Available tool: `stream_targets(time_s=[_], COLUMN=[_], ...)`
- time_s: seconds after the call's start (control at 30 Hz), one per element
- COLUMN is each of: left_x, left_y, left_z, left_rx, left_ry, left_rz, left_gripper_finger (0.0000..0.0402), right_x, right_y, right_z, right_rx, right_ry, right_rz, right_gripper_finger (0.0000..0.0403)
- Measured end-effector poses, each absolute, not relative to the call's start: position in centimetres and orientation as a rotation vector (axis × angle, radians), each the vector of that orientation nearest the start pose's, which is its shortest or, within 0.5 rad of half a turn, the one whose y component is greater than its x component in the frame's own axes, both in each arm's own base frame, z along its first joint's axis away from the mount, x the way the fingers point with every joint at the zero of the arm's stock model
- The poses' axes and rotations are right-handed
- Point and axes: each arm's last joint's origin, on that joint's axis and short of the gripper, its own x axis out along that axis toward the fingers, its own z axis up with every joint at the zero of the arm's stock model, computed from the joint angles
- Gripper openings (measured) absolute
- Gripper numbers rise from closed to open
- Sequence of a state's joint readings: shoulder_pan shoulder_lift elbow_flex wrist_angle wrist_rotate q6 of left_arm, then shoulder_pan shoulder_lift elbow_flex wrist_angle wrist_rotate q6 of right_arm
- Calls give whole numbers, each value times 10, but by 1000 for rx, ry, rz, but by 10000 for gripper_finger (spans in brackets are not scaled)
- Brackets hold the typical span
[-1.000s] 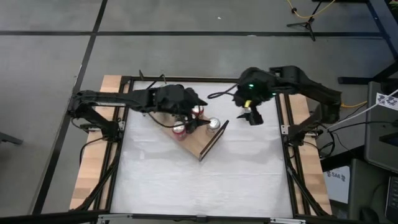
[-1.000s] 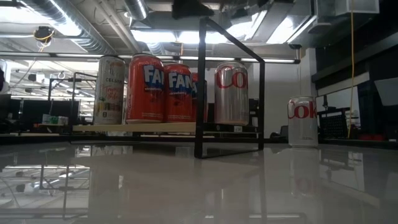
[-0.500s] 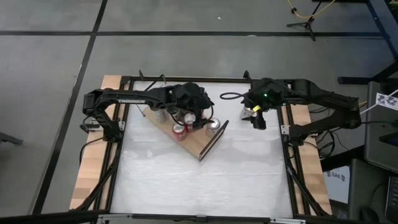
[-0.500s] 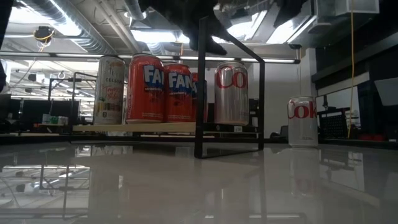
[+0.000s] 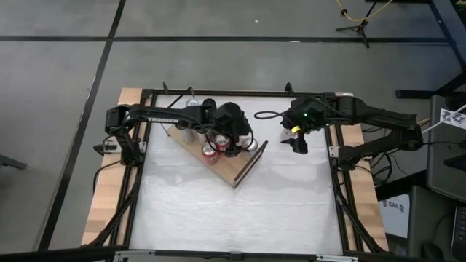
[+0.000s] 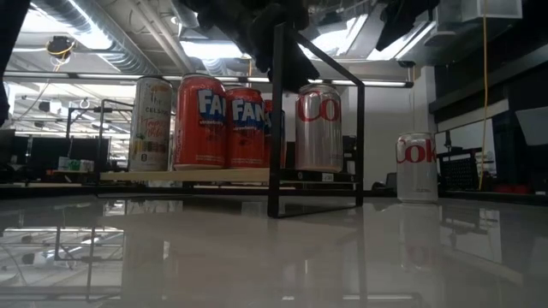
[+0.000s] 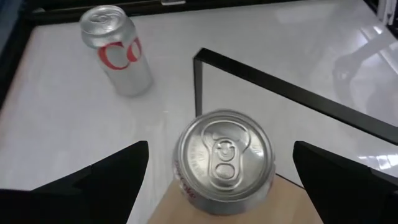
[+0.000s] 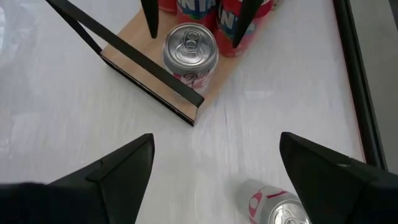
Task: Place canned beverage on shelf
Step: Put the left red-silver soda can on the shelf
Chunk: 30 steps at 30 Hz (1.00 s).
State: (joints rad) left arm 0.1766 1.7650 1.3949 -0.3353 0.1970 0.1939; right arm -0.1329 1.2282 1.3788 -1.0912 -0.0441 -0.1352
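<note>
i see left gripper (image 7: 217,180) jaws apart above silver can (image 7: 225,160) on shelf (image 5: 229,169); right gripper (image 8: 214,174) jaws apart over loose can (image 8: 273,206).

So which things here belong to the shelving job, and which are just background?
Job:
- shelf
- silver Coke can on the shelf, open left gripper around it
- orange Fanta cans on the shelf
- silver Coke can on the table
- open right gripper

Background:
- table frame
- yellow cable

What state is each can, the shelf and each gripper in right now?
Left gripper: jaws open, above the silver can on the shelf.
Right gripper: jaws open, empty.
Silver can on the shelf: upright, unheld.
Orange Fanta cans: upright on shelf.
Silver can on the table: upright.
Shelf: holding cans.
</note>
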Motion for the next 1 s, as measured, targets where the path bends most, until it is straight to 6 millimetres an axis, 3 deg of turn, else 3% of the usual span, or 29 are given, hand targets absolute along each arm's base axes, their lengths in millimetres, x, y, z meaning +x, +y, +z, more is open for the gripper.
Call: stream_targets(time_s=[0.3, 0.57, 1.0], left_x=[398, 399, 400], left_y=[60, 55, 52], left_z=[249, 246, 246], left_rx=[50, 59, 81], left_ry=[736, 743, 749], left_rz=[-100, -106, -73], left_gripper_finger=[393, 391, 342], right_x=[220, 222, 222], right_y=[-28, -28, -28], right_z=[371, 372, 372], right_rx=[-43, -45, -45], right_ry=[933, 913, 913], right_rz=[-19, -21, -21], right_gripper_finger=[344, 344, 344])
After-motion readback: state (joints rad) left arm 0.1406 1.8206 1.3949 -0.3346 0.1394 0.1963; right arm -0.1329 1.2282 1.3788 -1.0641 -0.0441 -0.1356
